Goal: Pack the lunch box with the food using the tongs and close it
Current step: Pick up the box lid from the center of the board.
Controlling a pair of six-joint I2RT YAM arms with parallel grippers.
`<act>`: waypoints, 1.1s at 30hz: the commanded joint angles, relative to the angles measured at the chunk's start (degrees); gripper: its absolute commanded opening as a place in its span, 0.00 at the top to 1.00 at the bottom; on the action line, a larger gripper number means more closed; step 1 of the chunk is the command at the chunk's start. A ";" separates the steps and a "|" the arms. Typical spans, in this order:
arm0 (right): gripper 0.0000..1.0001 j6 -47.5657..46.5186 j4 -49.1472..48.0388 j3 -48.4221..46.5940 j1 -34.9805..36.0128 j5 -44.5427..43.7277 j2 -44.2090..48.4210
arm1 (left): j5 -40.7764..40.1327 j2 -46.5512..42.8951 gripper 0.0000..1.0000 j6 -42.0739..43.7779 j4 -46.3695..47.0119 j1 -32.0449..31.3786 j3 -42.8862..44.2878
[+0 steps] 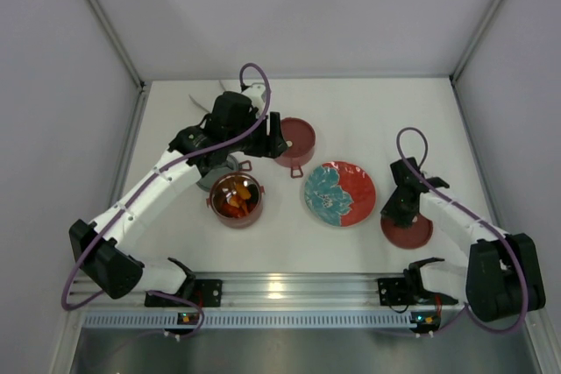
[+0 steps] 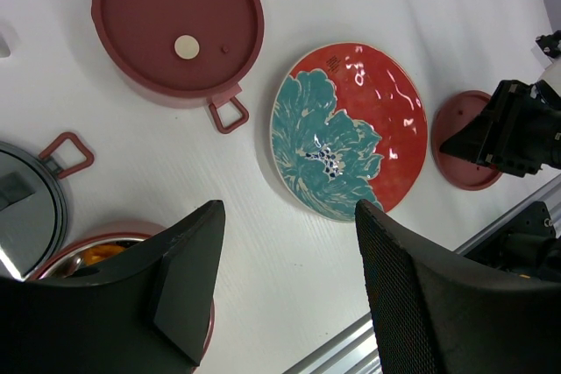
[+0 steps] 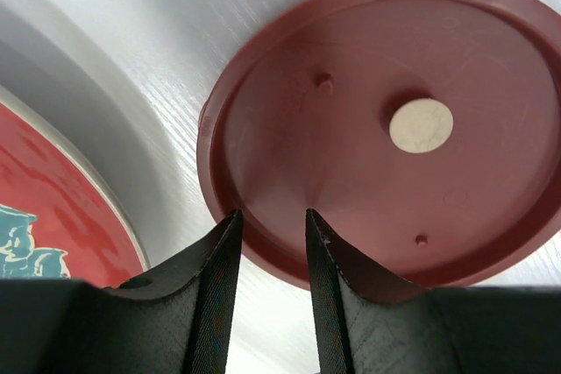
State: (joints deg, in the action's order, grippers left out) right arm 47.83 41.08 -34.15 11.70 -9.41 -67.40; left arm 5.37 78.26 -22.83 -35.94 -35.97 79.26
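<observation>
Alignment matters: right gripper (image 3: 272, 216), parted and empty, should squarely straddle the near rim of the flat round maroon lid (image 3: 377, 172); left gripper (image 2: 289, 216) gapes empty.

A robotics lab cell: plain grey panels (image 1: 298, 6) are enclosing a white table (image 1: 377, 111), and an aluminium rail (image 1: 289, 289) is anchoring the left arm (image 1: 149, 186) and right arm (image 1: 456, 216).

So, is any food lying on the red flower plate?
No, the left wrist view shows the red plate bare, with only its painted teal flower on it.
</observation>
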 commanded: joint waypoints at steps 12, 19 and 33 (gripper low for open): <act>0.66 -0.99 -2.85 -4.17 -0.54 -3.85 1.38 | 0.26 -0.21 0.34 0.59 2.28 0.02 0.54; 0.66 -1.43 -2.58 -5.31 -0.54 -3.95 1.48 | 0.61 0.32 0.34 0.42 2.02 -0.07 0.80; 0.66 -1.69 -8.20 -6.63 -0.54 -4.30 -5.72 | -0.79 0.49 0.34 0.51 1.67 -0.16 0.10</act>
State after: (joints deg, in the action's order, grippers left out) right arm 46.50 37.47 -37.65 11.70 -12.40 -72.07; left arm 5.13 78.41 -22.79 -36.01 -36.01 79.26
